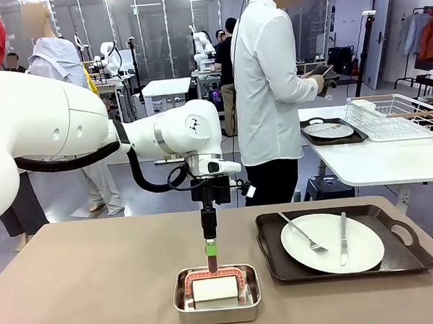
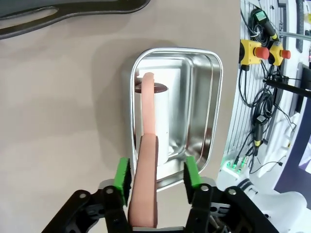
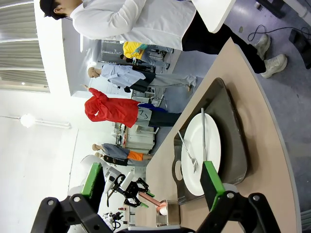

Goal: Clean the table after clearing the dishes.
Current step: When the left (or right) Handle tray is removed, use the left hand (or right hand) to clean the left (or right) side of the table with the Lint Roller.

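A white cleaning roller (image 1: pixel 215 290) with a pink handle (image 2: pixel 148 145) lies in a small steel tin (image 1: pixel 217 316) near the front edge of the brown table (image 1: pixel 99 291). My left gripper (image 1: pixel 211 258) points down at a slant over the tin. Its green pads straddle the handle (image 2: pixel 156 174), partly closed, with a gap still showing on one side. To the right are dishes: a white plate (image 1: pixel 331 241) with fork (image 1: pixel 305 234) and knife (image 1: pixel 343 238) on a dark tray (image 1: pixel 419 255). My right gripper (image 3: pixel 151 180) stands open in the air with nothing between its pads, and the plate (image 3: pixel 201 145) lies beyond it.
A person in a white shirt (image 1: pixel 267 90) stands at the far side with their back turned. Behind to the right is a white table with a second plate on a tray (image 1: pixel 328 131) and a wire rack (image 1: pixel 393 114). The left half of the brown table is bare.
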You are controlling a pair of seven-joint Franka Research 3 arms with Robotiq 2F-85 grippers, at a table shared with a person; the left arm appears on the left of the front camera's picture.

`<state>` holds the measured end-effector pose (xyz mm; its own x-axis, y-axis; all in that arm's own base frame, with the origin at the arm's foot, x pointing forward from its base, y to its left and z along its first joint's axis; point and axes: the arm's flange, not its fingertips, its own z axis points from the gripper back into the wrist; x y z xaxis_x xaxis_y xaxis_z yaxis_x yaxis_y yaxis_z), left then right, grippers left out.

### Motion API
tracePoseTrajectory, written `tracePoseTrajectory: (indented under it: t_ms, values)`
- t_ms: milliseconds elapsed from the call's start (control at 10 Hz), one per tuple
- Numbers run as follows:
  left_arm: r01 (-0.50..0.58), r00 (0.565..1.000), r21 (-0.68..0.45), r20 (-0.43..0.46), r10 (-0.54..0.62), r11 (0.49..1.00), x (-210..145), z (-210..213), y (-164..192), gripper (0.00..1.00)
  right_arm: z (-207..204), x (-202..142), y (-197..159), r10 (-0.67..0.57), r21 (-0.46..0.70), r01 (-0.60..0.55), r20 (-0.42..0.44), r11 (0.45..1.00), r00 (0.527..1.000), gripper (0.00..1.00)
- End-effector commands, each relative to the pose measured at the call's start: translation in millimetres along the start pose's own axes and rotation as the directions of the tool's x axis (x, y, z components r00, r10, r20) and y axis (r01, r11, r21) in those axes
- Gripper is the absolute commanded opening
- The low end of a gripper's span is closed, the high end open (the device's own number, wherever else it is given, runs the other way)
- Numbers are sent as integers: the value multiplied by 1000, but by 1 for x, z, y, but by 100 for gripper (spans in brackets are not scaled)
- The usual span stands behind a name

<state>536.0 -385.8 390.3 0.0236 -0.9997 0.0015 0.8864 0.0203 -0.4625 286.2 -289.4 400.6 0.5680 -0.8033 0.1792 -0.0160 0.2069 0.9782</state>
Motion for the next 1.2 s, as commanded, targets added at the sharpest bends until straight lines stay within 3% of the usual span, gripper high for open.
tracePoseTrajectory:
  t_ms: [0,400,500,600,700,800,900,1000,1100]
  values:
    - [-24,1000,-32,8,24,999,-2,-1,-5,38,1,0,3,-3,13,3,10,1000,1000,100]
    - [-23,999,-31,25,24,999,-5,4,-8,0,1,0,3,-3,13,3,10,1000,1000,100]
    - [-34,997,-11,63,35,999,-11,17,-17,0,1,0,3,-3,13,3,10,1000,1000,100]
    - [-145,988,15,61,144,989,-23,32,-32,0,1,0,3,-3,13,3,10,1000,1000,100]
    - [-227,968,73,130,217,971,-43,57,-55,0,1,0,3,-3,13,3,10,1000,1000,100]
    - [-342,925,117,218,312,932,-77,79,-78,0,1,0,3,-3,13,3,10,1000,1000,100]
    - [-473,846,131,344,407,871,-125,89,-99,0,1,0,3,-3,13,3,10,1000,1000,100]
    - [-584,731,83,488,478,808,-171,88,-113,0,1,0,3,-3,13,3,10,1000,1000,100]
    - [-693,589,25,596,545,721,-215,75,-122,0,1,0,3,-3,13,3,10,1000,1000,100]
